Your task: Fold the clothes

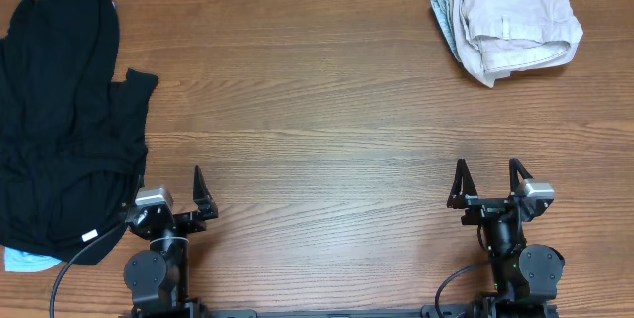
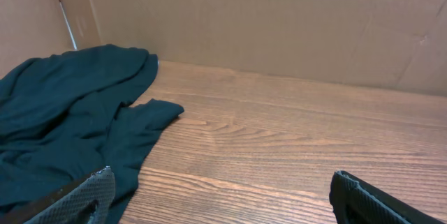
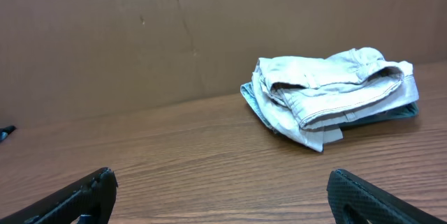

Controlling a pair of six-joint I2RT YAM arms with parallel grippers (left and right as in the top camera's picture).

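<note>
A heap of limp black clothes [image 1: 59, 120] lies crumpled at the table's left side, with a small white tag [image 1: 89, 236] near its front edge; it also shows in the left wrist view [image 2: 63, 119]. A folded white garment [image 1: 515, 23] lies on a light-blue piece [image 1: 442, 11] at the far right; both show in the right wrist view [image 3: 328, 91]. My left gripper [image 1: 170, 197] is open and empty at the front left, its left finger beside the black heap's edge. My right gripper [image 1: 487, 181] is open and empty at the front right.
A light-blue scrap [image 1: 22, 259] peeks from under the black heap at the front left. Brown cardboard walls [image 2: 279, 21] stand along the table's back and left sides. Bare wooden table [image 1: 317, 130] lies between the two piles.
</note>
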